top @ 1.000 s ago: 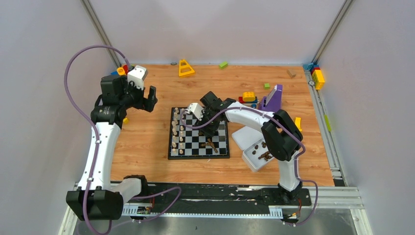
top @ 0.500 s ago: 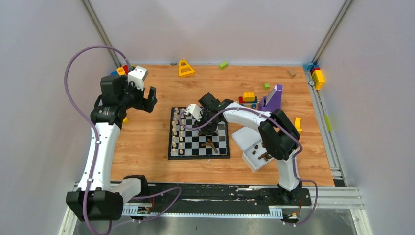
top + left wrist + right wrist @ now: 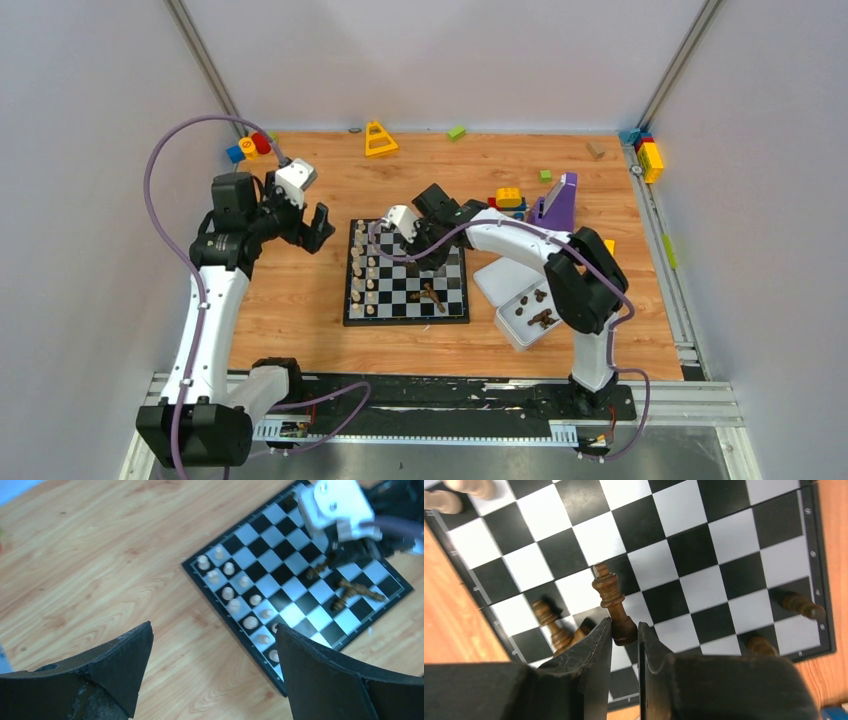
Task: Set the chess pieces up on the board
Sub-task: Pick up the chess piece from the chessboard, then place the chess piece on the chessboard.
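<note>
The board [image 3: 405,321] lies mid-table. Cream chess pieces [image 3: 365,275] stand in two columns along its left side. A few dark pieces [image 3: 432,294] lie tipped near its right side. My right gripper [image 3: 428,250] is low over the board. In the right wrist view it [image 3: 624,630] is shut on the base of a dark brown piece [image 3: 610,594], above the board [image 3: 704,580]. My left gripper [image 3: 320,225] is open and empty, left of the board. In the left wrist view it [image 3: 212,630] hovers over bare wood beside the board's [image 3: 272,587] cream rows [image 3: 235,592].
A white tray [image 3: 512,328] holding more dark pieces sits right of the board, its lid [image 3: 492,280] beside it. Toy blocks [image 3: 509,198], a purple piece [image 3: 558,203] and a yellow cone [image 3: 379,139] lie at the back. Other dark pieces [image 3: 804,605] stand near the board's edge.
My left arm has swung right and down, closer to the board's left edge. My right gripper has closed on the dark piece.
</note>
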`<state>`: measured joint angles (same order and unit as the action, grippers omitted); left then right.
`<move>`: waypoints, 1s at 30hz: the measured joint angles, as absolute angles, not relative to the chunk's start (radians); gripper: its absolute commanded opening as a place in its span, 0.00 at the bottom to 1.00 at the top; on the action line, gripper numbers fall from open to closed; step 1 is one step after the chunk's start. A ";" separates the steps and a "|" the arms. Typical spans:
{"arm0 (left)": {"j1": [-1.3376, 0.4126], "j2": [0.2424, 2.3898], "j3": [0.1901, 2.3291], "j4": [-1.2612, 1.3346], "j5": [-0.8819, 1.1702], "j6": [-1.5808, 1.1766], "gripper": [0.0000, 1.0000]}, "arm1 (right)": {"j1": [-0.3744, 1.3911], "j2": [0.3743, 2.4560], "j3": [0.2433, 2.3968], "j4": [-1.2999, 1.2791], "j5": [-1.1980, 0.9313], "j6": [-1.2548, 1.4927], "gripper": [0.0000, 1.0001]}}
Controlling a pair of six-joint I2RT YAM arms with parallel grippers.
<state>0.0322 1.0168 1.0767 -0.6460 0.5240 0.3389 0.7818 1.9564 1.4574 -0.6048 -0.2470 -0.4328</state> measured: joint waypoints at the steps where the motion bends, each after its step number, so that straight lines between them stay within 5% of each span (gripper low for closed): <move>1: 0.030 1.014 1.065 -0.649 0.545 0.347 0.98 | 0.776 1.935 1.449 -0.605 -0.257 -0.424 0.03; 11: -0.116 1.100 1.022 -0.630 0.794 0.360 0.82 | 0.627 1.667 1.349 -0.556 -0.554 -0.331 0.03; 30: -0.450 1.491 1.221 -0.423 0.848 0.128 0.68 | 0.527 1.646 1.290 -0.479 -0.871 -0.181 0.03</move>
<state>-0.4496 1.4914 1.2209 -0.4232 0.8478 0.1280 0.5270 1.6459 1.2896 -0.4793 -0.8715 -0.1810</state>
